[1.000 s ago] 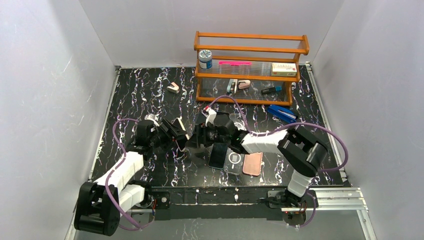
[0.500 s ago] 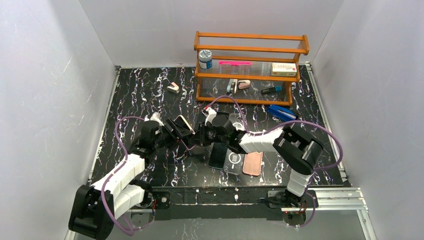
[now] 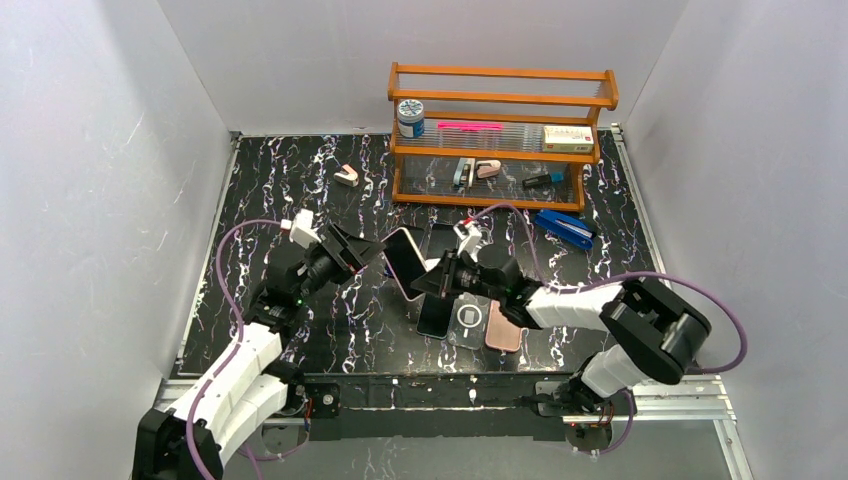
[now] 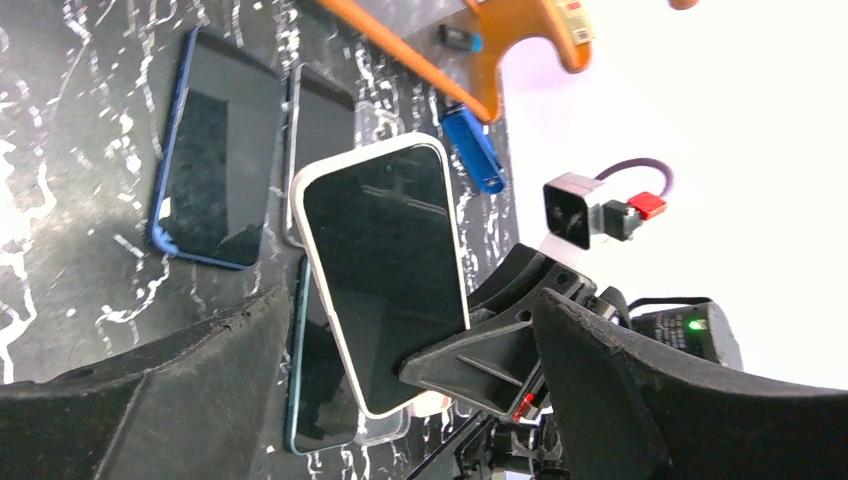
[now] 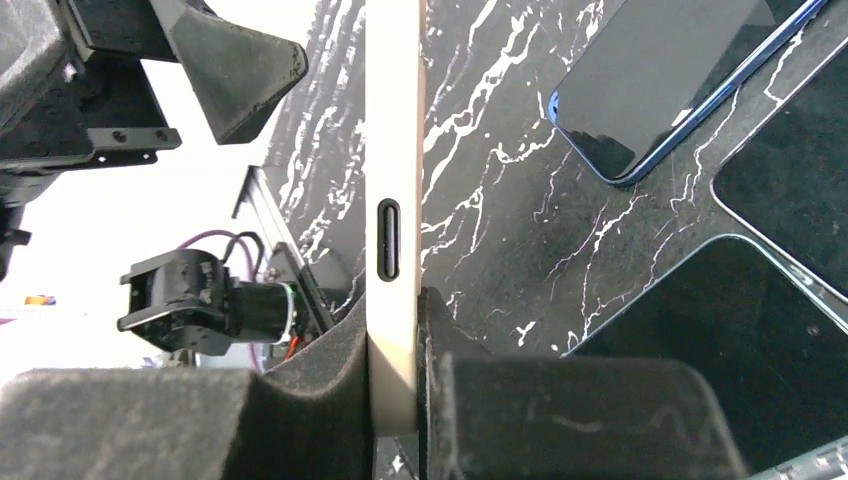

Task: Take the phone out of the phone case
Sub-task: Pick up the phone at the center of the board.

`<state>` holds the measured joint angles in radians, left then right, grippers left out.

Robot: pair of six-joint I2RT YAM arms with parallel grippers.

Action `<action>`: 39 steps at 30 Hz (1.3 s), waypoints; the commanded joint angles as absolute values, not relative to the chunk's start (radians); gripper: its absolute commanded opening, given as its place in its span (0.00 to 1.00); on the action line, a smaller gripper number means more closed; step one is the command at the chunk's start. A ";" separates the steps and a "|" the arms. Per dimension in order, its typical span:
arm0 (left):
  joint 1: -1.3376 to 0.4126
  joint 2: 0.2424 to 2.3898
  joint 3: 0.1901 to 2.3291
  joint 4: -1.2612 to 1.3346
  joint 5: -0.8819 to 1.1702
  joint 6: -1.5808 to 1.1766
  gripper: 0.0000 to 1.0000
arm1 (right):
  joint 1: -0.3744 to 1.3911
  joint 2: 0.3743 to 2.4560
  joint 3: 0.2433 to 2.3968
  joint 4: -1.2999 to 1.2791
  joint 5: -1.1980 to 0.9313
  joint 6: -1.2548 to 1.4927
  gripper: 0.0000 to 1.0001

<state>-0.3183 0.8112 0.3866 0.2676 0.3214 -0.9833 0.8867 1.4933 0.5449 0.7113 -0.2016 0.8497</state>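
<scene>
The phone (image 4: pixel 385 270) has a dark screen and sits inside a cream phone case (image 5: pixel 395 150). My right gripper (image 5: pixel 395 325) is shut on one end of it, pads pressed on front and back, and holds it tilted up off the table (image 3: pixel 405 265). A slot in the case's side faces the right wrist camera. My left gripper (image 3: pixel 350 250) stands open just left of the phone, facing its screen, with its fingers (image 4: pixel 620 380) wide apart and touching nothing.
Several other phones lie flat below: a blue-rimmed one (image 4: pixel 215 150), a black one (image 3: pixel 435 310), a clear case (image 3: pixel 468 322) and a pink one (image 3: pixel 505 326). A wooden rack (image 3: pixel 500 130) stands at the back, with a blue stapler (image 3: pixel 565 228) beside it.
My right gripper shut on the phone and carried it to the right. The left gripper opened, let the phone go and drew back to the left.
</scene>
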 commanded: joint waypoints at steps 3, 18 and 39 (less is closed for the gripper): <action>-0.321 0.784 0.382 0.449 0.374 -1.039 0.89 | 0.852 1.361 0.465 1.086 -0.268 0.991 0.01; -0.389 0.906 0.387 0.753 0.517 -1.166 0.82 | 0.850 1.371 0.486 1.323 -0.381 1.167 0.01; -0.433 0.831 0.395 0.841 0.292 -1.274 0.00 | 0.877 1.378 0.489 1.315 -0.382 1.074 0.44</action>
